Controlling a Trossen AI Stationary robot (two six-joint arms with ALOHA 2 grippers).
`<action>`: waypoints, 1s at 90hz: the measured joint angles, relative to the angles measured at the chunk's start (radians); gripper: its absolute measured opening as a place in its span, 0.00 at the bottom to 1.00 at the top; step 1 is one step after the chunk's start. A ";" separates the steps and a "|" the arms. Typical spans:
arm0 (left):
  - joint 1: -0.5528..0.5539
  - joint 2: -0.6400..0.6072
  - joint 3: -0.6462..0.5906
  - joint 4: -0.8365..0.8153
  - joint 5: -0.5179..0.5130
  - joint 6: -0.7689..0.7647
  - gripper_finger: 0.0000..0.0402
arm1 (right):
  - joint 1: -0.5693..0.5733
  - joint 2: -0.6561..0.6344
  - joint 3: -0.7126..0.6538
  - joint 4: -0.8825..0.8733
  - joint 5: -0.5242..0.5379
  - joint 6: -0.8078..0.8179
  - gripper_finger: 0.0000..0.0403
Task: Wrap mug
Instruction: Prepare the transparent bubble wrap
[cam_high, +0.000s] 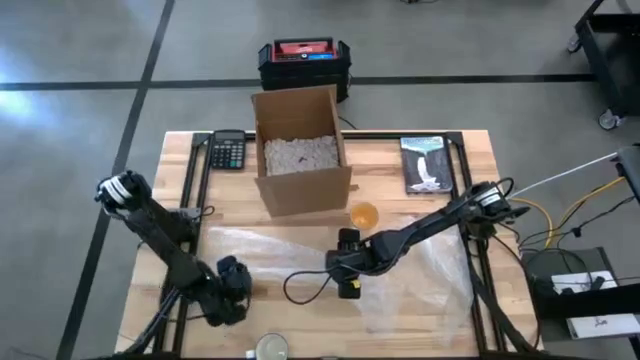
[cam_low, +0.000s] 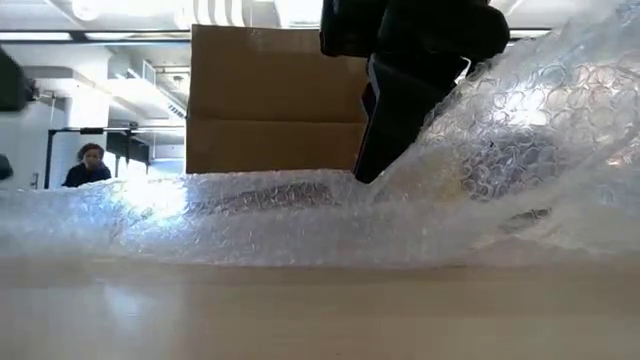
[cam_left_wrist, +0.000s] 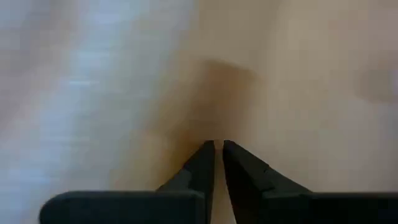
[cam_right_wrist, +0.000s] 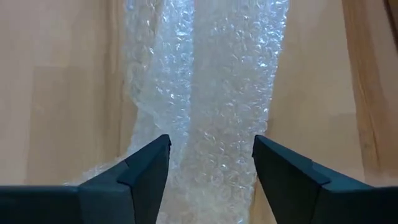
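An orange mug (cam_high: 363, 214) stands on the wooden table just near-right of the cardboard box (cam_high: 300, 150). A clear sheet of bubble wrap (cam_high: 290, 252) lies spread over the table's middle, bunched and raised toward the right (cam_low: 520, 130). My right gripper (cam_high: 348, 283) is open low over the wrap, near-left of the mug. Its fingers stand either side of a bunched ridge of wrap (cam_right_wrist: 211, 81). My left gripper (cam_high: 232, 290) is shut, close over bare wood (cam_left_wrist: 280, 74) at the table's near left, off the wrap. My right gripper comes at the bubble wrap from above. One dark finger (cam_low: 385, 110) reaches down to the wrap's surface in the low view. I cannot tell whether it touches the wrap.
The open box holds pale packing filler (cam_high: 298, 155). A calculator (cam_high: 228, 151) lies far left and a book (cam_high: 425, 163) far right. A white round thing (cam_high: 272, 347) sits at the near edge. A black-and-red case (cam_high: 303, 60) stands beyond the table. A person (cam_low: 88, 165) shows in the room.
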 joint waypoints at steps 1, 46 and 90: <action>0.000 0.000 0.003 -0.015 -0.013 -0.006 0.05 | 0.000 0.000 0.000 0.000 0.000 0.000 0.52; 0.047 -0.083 0.277 -0.904 -0.515 -0.128 0.05 | 0.004 0.000 -0.005 0.008 0.001 0.010 0.56; 0.297 -0.121 0.051 -0.569 -0.441 0.263 0.06 | 0.006 0.000 -0.005 0.048 0.000 0.010 0.54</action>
